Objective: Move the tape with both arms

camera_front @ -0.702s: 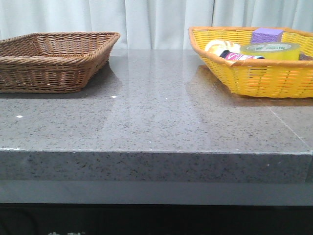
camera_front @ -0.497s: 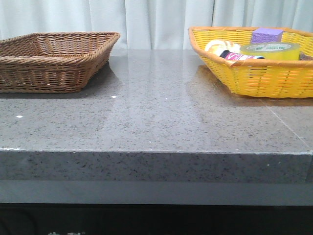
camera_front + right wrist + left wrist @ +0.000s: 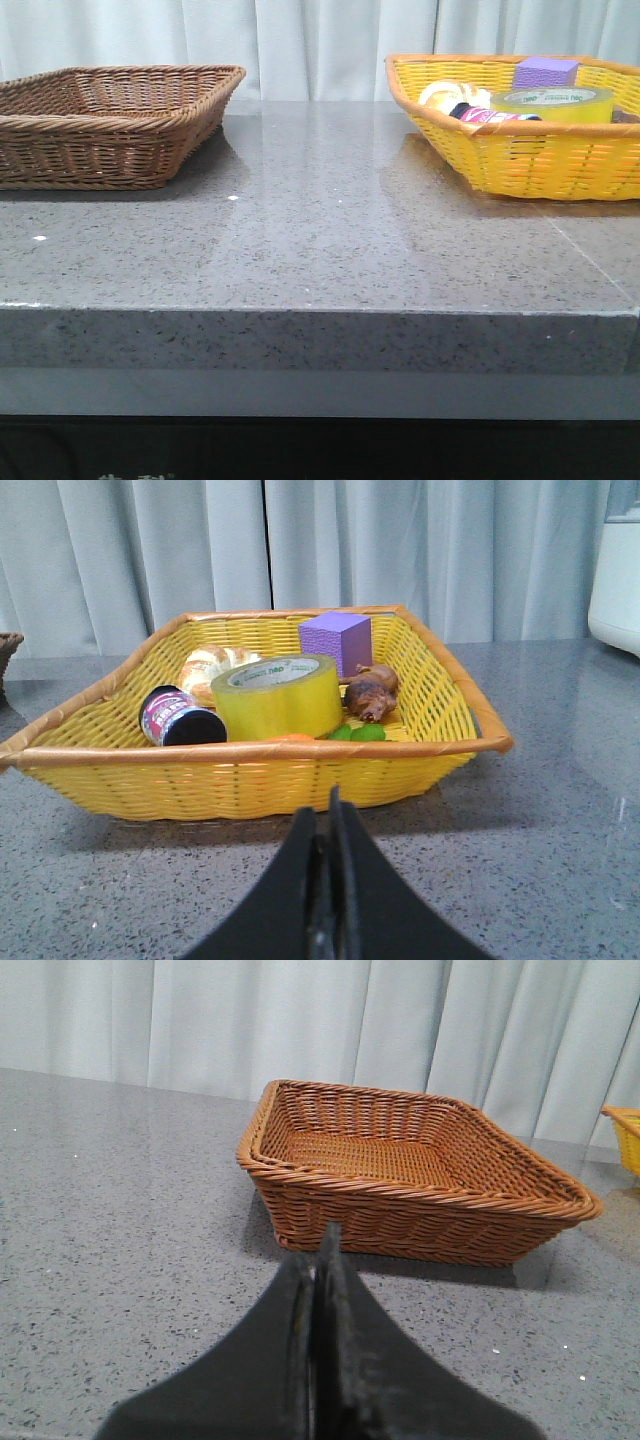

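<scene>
On the table sit two baskets, one tape (image 3: 279,694) roll; each gripper (image 3: 315,1260) (image 3: 334,815) closed, empty.

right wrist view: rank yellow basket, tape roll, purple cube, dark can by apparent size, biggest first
1. Yellow basket, far the largest; it holds the other three.
2. Tape roll.
3. Dark can and purple cube look about alike. The cube sits farther back in the basket, so I will not rank these two.
</scene>
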